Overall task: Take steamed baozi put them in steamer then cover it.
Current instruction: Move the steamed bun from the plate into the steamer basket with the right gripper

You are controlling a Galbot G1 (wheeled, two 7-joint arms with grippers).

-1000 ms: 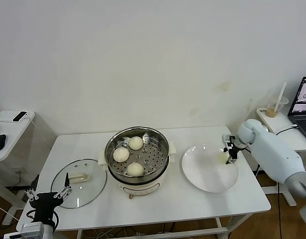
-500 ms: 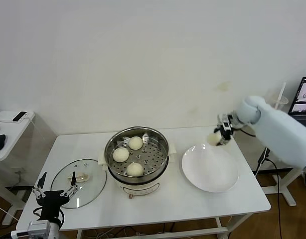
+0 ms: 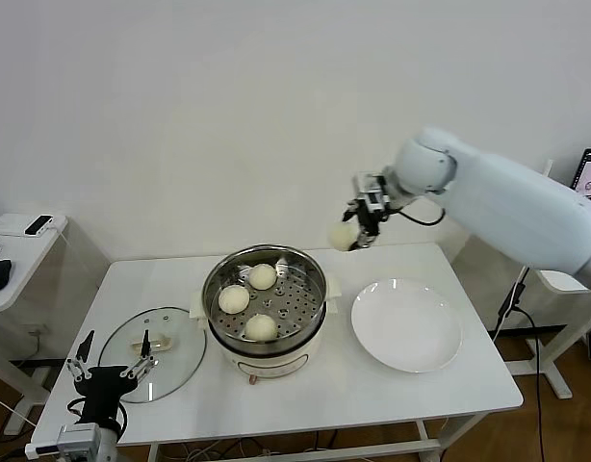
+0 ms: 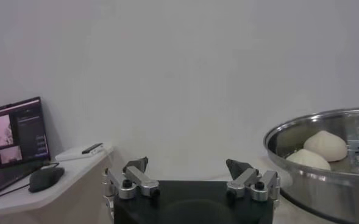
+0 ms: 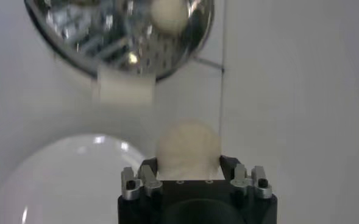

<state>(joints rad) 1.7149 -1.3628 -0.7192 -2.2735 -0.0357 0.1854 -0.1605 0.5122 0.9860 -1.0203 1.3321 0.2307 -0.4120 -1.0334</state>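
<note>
Three cream-white dough buns [image 3: 247, 299] sit on the perforated tray of the round stainless-steel steamer [image 3: 265, 302] at the desk's centre. The right gripper [image 3: 358, 223] grasps the fourth bun [image 3: 343, 236] in the air near the desk's rear edge, between steamer and emptied white plate [image 3: 406, 325]. Remaining: deposit it and fit the clear glass cover [image 3: 154, 352], lying near the front-left corner beside the released, idle left gripper [image 3: 109, 368].
</note>
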